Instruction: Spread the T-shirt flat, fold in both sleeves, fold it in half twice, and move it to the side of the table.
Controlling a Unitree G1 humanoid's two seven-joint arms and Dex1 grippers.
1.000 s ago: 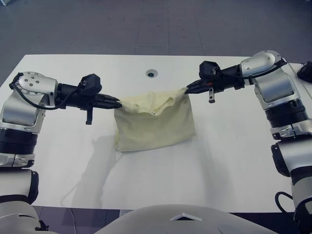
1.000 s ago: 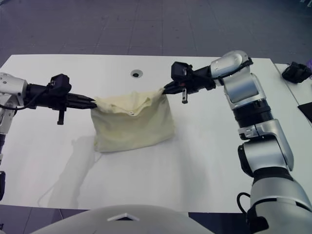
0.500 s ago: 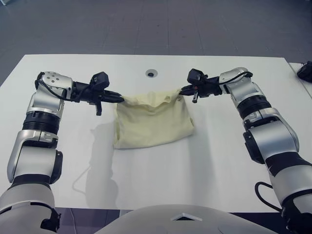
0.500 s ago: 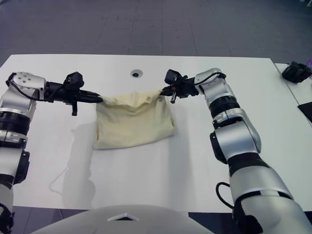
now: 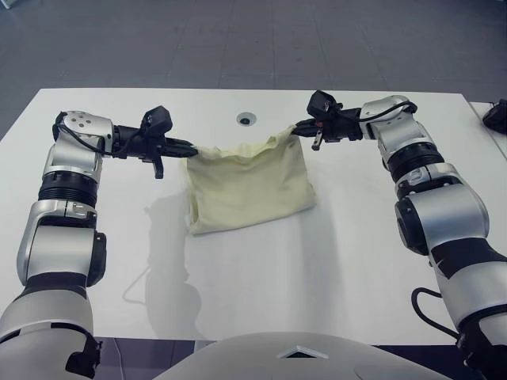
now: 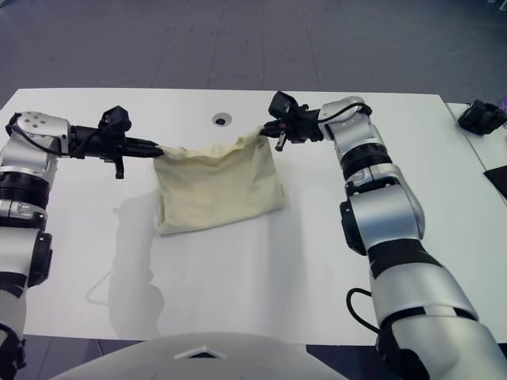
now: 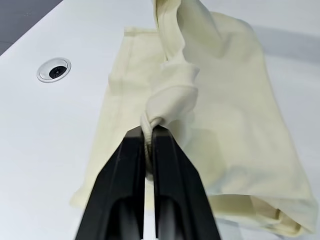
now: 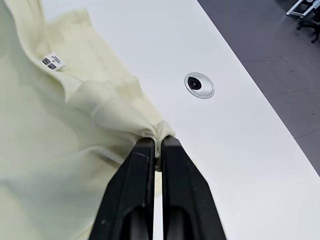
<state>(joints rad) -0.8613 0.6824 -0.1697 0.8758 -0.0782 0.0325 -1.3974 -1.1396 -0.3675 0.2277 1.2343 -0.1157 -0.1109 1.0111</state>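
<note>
Both arms have stretched out toward the far side of the tabletop [image 5: 356, 261] since a second ago, carrying the T-shirt [image 5: 249, 186] with them, and the sag that showed in its upper edge half a second ago is still there. The pale yellow T-shirt sits at the middle of the tabletop, bunched into a rough rectangle. Its upper edge is strung between the two grippers and its lower part rests on the white surface. The left gripper [image 5: 192, 150] holds the upper left corner, its black jaws pressed together on a small knot of fabric, as the left wrist view shows close up. The right gripper [image 5: 297, 127] holds the upper right corner a little farther back, its jaws likewise pinching a tuft of cloth. A small white label [image 8: 52, 61] shows on the inside of the fabric near the right gripper. A round metal cable grommet [image 5: 246, 119] is set in the tabletop just beyond the shirt's upper edge, between the two grippers and apart from the cloth.
</note>
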